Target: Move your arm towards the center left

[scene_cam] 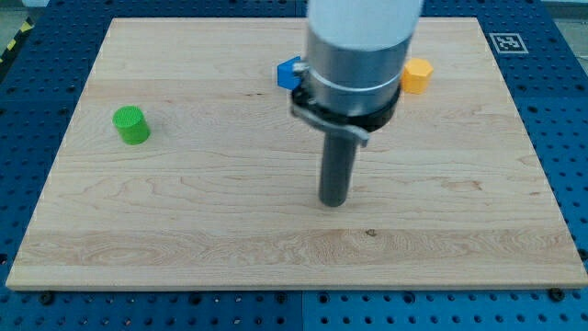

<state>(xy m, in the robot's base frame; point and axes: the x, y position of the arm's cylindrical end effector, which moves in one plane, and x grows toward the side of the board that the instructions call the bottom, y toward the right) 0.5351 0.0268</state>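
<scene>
My dark rod comes down from the grey arm body at the view's top centre, and my tip [333,202] rests on the wooden board [211,230] a little right of its middle. A green cylinder block [131,125] stands far off to the view's left of the tip. A blue block [291,73] is partly hidden behind the arm, above and left of the tip; its shape cannot be made out. An orange block [417,74], roughly hexagonal, sits above and right of the tip. The tip touches no block.
The board lies on a blue perforated table [560,110]. A black-and-white marker tag [505,42] is at the board's top right corner.
</scene>
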